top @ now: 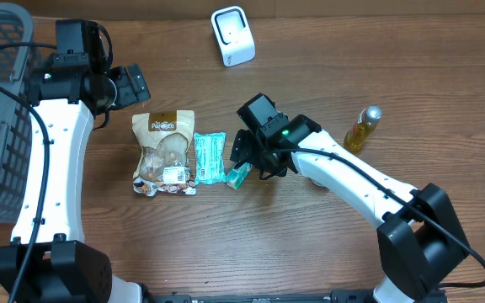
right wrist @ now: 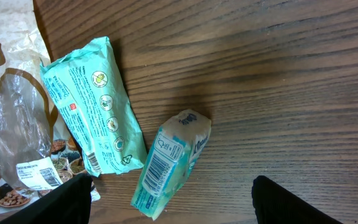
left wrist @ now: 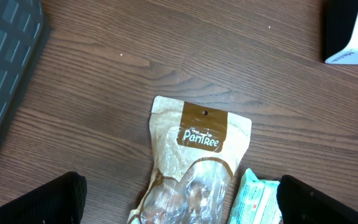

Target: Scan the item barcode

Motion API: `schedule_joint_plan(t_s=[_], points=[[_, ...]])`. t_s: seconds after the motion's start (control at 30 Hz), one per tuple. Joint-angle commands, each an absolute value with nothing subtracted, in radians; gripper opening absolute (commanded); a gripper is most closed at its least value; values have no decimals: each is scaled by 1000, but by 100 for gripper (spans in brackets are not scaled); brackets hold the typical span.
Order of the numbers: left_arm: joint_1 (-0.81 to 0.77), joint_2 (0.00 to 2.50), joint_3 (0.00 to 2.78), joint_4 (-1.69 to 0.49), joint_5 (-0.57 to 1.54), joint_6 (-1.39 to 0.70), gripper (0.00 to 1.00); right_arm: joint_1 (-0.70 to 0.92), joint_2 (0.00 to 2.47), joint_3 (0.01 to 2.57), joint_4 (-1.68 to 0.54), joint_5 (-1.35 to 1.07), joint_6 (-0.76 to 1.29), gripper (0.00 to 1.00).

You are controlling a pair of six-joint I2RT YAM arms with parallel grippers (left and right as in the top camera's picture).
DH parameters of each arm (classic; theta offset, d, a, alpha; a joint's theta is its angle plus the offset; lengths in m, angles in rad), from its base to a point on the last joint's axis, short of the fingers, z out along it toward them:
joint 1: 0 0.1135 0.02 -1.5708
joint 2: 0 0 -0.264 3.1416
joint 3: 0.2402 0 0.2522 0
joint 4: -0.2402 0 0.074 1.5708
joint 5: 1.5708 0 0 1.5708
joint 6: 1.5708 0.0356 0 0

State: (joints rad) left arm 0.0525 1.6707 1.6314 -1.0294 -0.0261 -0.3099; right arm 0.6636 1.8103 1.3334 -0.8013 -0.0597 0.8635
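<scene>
Hovering just above the small teal carton (right wrist: pixel 169 163), the right pincer (right wrist: pixel 176 200) is open wide and holds nothing, one finger on each side. The carton lies mid-bench, barcode up, touching the wipes pack (right wrist: pixel 92 106), with its long axis slanting across the finger line. The left pincer (left wrist: pixel 188 200), fully open over the snack pouch (left wrist: pixel 197 155), is farther away. The scanner (top: pixel 232 35) sits near the far edge.
</scene>
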Motion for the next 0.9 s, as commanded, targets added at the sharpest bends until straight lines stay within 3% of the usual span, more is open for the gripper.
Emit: schedule_joint_plan(t_s=[0.0, 0.87], points=[[45, 1668, 1640, -1029, -30, -302, 100, 668, 1798, 1330, -799, -49, 864, 79], [46, 1668, 1640, -1028, -29, -302, 99, 666, 1798, 1330, -817, -29, 856, 79]])
